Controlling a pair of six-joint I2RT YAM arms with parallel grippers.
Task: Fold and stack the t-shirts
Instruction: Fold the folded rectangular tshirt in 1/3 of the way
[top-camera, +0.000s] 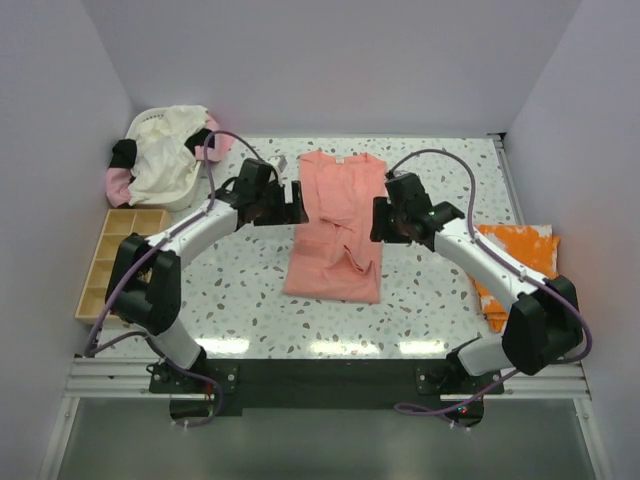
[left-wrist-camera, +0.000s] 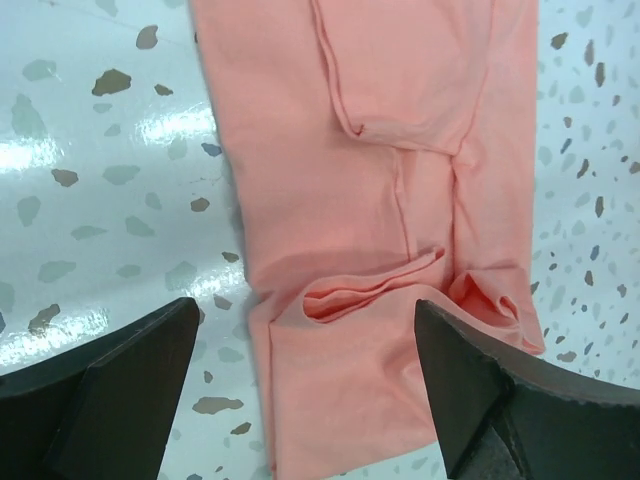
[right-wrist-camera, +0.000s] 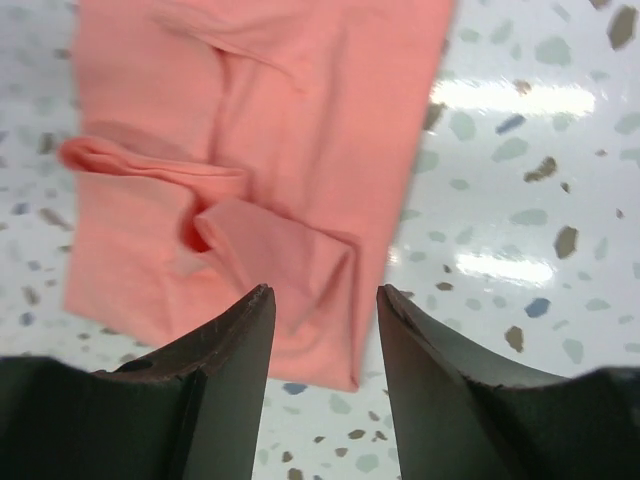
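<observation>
My left claw (left-wrist-camera: 305, 312) gapes wide and my right claw (right-wrist-camera: 325, 292) stands parted, both empty, either side of the salmon-pink t-shirt (top-camera: 335, 225) lying folded narrow mid-worktop (top-camera: 440, 290). The orange t-shirt (top-camera: 520, 252) lies at the right edge.

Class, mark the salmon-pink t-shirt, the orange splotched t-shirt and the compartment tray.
salmon-pink t-shirt (top-camera: 335, 240): top external view, middle of the folded body.
orange splotched t-shirt (top-camera: 525, 248): top external view, its upper part.
compartment tray (top-camera: 112, 258): top external view, its central compartments.
</observation>
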